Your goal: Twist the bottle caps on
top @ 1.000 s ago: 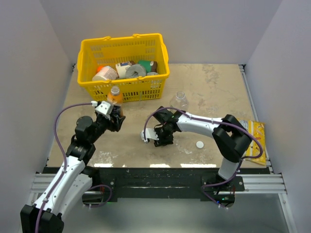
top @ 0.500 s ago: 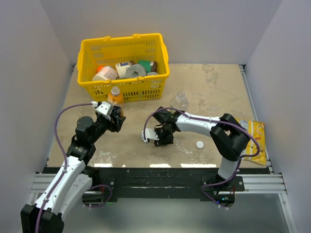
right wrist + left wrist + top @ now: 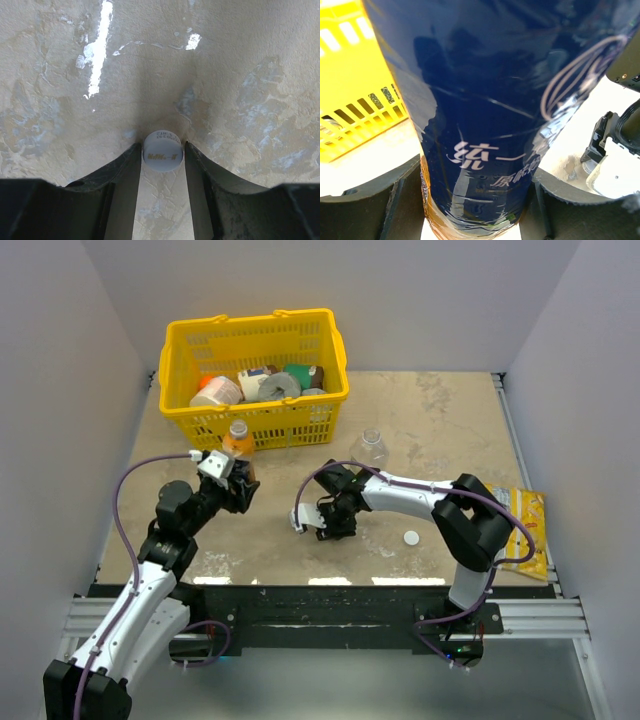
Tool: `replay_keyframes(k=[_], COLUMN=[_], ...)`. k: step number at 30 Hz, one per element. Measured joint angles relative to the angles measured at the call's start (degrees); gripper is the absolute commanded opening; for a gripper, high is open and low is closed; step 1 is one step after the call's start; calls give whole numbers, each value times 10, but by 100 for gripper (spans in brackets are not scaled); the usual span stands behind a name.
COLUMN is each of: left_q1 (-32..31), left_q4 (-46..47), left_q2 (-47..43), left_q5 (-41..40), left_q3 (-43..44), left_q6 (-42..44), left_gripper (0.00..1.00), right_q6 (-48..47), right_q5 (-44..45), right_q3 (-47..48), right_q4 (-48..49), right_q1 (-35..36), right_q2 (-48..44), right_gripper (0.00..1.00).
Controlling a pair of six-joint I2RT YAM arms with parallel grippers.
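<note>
Top view: orange bottle point(image 3: 237, 437) stands upright, long axis vertical, open neck up, just before the yellow basket point(image 3: 335, 390). The left gripper point(image 3: 238, 476) is clamped round its body.
Left wrist: dark label fills the frame (white script across it).
Right wrist: right gripper point(image 3: 161, 147) is closing on a white cap point(image 3: 161, 153), which can't be made out from above.

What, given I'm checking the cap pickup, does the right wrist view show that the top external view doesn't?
Only right wrist: a white cap with printed lettering, between the fingers of the right claw; contact unclear. Only top external: the yellow basket, the orange-liquid bottle in the left claw, the clear bottle, a second white cap, the yellow snack packet. Both: the mottled table and the right claw.
</note>
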Motion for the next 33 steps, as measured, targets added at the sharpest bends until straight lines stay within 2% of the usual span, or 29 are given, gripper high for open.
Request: replay_keyframes(k=[5, 6, 7, 9, 12, 15, 19, 23, 25, 29, 33], left_q1=[0, 0, 0, 1, 1, 3, 3, 3, 3, 3, 2], left_q4=[5, 5, 5, 7, 12, 13, 10, -48, -80, -110, -148], left_q2=[1, 2, 2, 3, 4, 11, 38, 91, 109, 101, 118], left_q5=[3, 4, 4, 5, 10, 33, 87, 133, 150, 169, 173], left_q3=[0, 0, 0, -1, -4, -6, -5, 34, 63, 84, 119], left_q6=[0, 0, 0, 0, 1, 5, 44, 139, 205, 287, 354], left_gripper=[0, 0, 0, 0, 0, 0, 0, 0, 0, 0, 0], right_q6=[9, 11, 12, 15, 22, 46, 121, 206, 241, 255, 242], right_q5=[0, 0, 0, 0, 1, -2, -18, -31, -31, -34, -37], right_q3=[0, 0, 0, 0, 0, 10, 113, 264, 307, 314, 315], right_q4=[10, 11, 12, 12, 2, -43, -110, -109, -96, -99, -120], right_q1=[0, 0, 0, 0, -1, -4, -12, -19, -19, -18, -18], right_q2=[0, 0, 0, 0, -9, -55, -159, -242, -283, -312, -292], right_gripper=[24, 19, 10, 0, 0, 0, 0, 0, 0, 0, 0])
